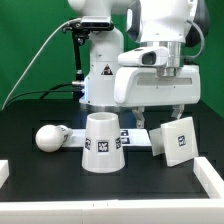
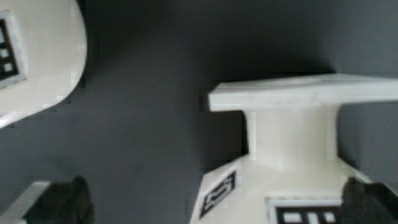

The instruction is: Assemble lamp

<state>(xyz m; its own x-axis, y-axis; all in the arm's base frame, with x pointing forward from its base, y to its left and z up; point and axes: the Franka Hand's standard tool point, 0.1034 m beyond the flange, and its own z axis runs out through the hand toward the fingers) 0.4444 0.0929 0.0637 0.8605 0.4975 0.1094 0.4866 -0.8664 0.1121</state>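
Step in hand, as I judge it: pickup of the base, since the bulb and shade have to go onto it.

The tool hangs just above the base with its jaws spread. In the wrist view the tool straddles the base, dark fingertips wide apart and nothing gripped.

The base sits tilted on the tabletop at the exterior view's right, tag toward the camera. The shade stands upright, wide end down, just beside the base toward the exterior view's left. The bulb lies on its side farther left.

Next move calls for: descend, square the jaws to two flat sides of the base, close. The tilt could let the base rock or slip as the jaws close.

Unclear:
- What props the base at its tilt.
- Whether either fingertip touches the base.
- The base in the wrist view is blurred and cut off.
- The white tagged part at the frame edge is probably the shade, but too cropped to confirm.
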